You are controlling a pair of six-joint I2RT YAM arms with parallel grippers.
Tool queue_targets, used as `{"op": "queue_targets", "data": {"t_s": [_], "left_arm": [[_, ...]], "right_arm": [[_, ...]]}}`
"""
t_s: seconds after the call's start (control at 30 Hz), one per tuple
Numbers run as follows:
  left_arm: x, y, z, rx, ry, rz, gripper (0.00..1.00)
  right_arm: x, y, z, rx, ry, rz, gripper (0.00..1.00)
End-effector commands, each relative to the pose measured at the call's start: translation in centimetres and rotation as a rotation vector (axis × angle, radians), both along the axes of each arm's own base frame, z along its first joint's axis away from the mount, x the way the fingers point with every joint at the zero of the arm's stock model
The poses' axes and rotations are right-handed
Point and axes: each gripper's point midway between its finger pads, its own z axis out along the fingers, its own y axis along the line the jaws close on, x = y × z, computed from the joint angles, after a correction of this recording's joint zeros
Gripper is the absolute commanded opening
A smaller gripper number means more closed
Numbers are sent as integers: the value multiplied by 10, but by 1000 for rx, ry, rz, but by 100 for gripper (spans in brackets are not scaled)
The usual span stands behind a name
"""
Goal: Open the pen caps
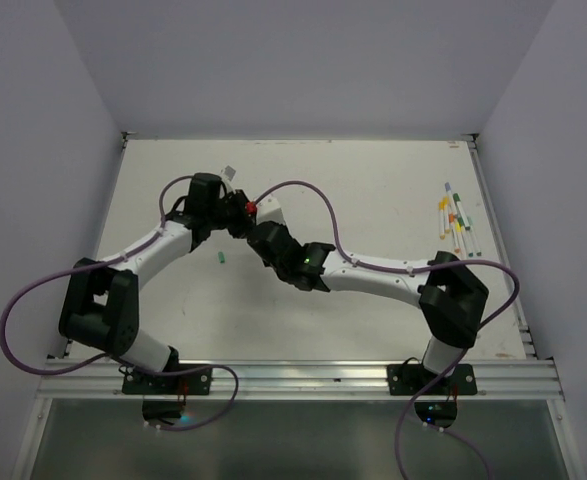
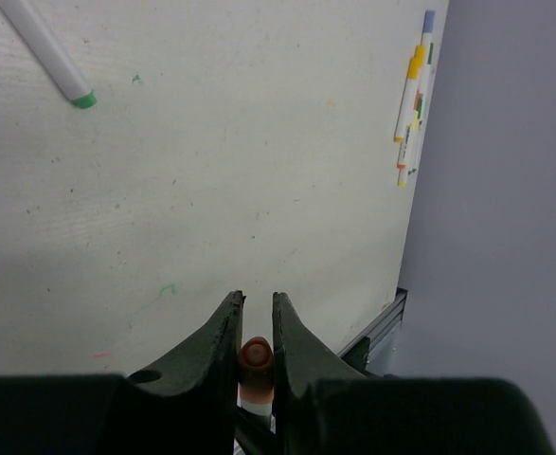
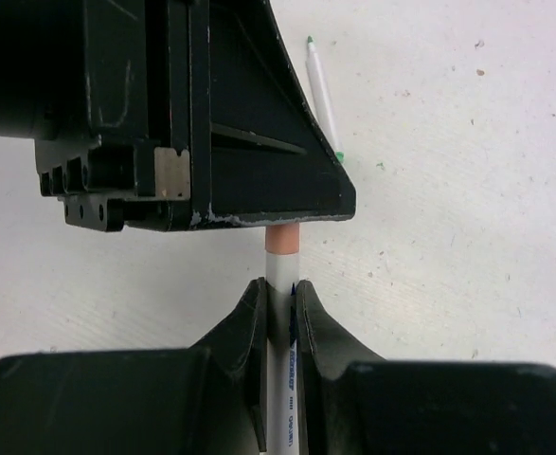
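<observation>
1. Gripping one pen [image 3: 282,270] between them, the two grippers are seen end to end above the table [image 2: 211,190].
2. The left gripper [image 2: 256,301] is clamped on the orange cap [image 2: 256,358]. The cap is pinched deep between the two fingers, well back from their tips, with its rounded end facing forward.
3. The right gripper [image 3: 280,289] is clamped on the pen's white barrel. The barrel runs straight ahead from between the fingers, and printed lettering is seen on the part lying behind the tips.
4. Just ahead of the right gripper's tips, the barrel's orange end is met by the black body of the left gripper. No gap is seen between orange end and white barrel. Whether the cap has been loosened cannot be told.
5. A green pen [image 2: 50,52] is seen lying on the table ahead and to the left of the left gripper, its green end pointed back toward the gripper.
6. A small green cap [image 1: 220,259] is seen alone on the table, near both grippers on the side toward the arm bases.
7. A pen group [image 2: 412,114] is laid side by side far ahead and to the right of the left gripper, close to the table's edge and well apart from both grippers.
</observation>
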Motion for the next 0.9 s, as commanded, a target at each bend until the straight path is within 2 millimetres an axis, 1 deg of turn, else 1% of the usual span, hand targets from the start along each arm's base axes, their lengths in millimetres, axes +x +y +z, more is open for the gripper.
{"op": "queue_targets", "data": {"t_s": [0.0, 0.03, 0.07, 0.1, 0.13, 0.17, 0.2, 0.23, 0.27, 0.3, 0.33, 0.37, 0.4, 0.43, 0.47, 0.5, 0.57, 0.6, 0.63, 0.67, 0.73, 0.77, 0.8, 0.83, 0.87], "left_arm": [[80, 49, 67, -10, -263, 226, 0], [81, 50, 68, -10, -267, 225, 0], [82, 54, 69, -7, -270, 233, 0], [82, 55, 69, -5, -272, 233, 0], [81, 55, 71, -5, -280, 225, 0], [79, 55, 70, -9, -293, 222, 0], [76, 55, 76, -24, -318, 219, 0], [72, 52, 77, -48, -332, 197, 0], [71, 51, 80, -61, -340, 181, 0], [69, 49, 82, -68, -344, 160, 0], [65, 47, 84, -85, -345, 124, 0], [62, 45, 89, -99, -360, 108, 0], [57, 42, 93, -122, -367, 86, 0], [55, 43, 93, -131, -374, 87, 0], [52, 43, 100, -140, -393, 86, 0], [49, 42, 103, -156, -397, 82, 0], [43, 44, 112, -194, -425, 62, 0], [40, 44, 115, -215, -420, 60, 0], [40, 48, 116, -215, -427, 69, 0], [38, 50, 121, -214, -442, 71, 0], [39, 57, 126, -202, -450, 97, 0], [39, 60, 127, -197, -446, 109, 0], [43, 69, 127, -181, -446, 154, 0], [42, 75, 128, -171, -443, 186, 0], [42, 79, 129, -161, -444, 215, 0]], "right_arm": [[-35, -31, -35, -223, 58, 44, 0], [-39, -27, -38, -218, 71, 81, 0], [-39, -26, -34, -189, 80, 90, 0], [-39, -24, -37, -150, 104, 107, 0], [-55, -8, -43, -66, 204, 205, 0], [-47, -11, -34, 7, 224, 203, 0], [-49, -5, -35, 74, 243, 234, 0], [-55, 2, -29, 154, 298, 297, 0], [-60, 4, -29, 192, 336, 330, 0], [-61, 10, -23, 244, 342, 357, 0], [-58, 9, -20, 286, 368, 361, 0], [-70, 14, -16, 330, 416, 425, 0], [-69, 18, -11, 367, 416, 442, 0], [-68, 20, -6, 411, 430, 454, 0], [-72, 20, -7, 439, 455, 475, 0], [-79, 28, 3, 495, 474, 539, 0], [-86, 32, 4, 555, 529, 575, 0], [-90, 36, 9, 596, 547, 604, 0], [-92, 37, 10, 618, 561, 618, 0], [-95, 39, 11, 644, 569, 641, 0], [-98, 40, 11, 665, 593, 646, 0], [-98, 38, 4, 644, 611, 622, 0], [-86, 33, -6, 570, 554, 563, 0], [-79, 32, -6, 516, 516, 529, 0], [-81, 21, -21, 429, 538, 477, 0]]}}
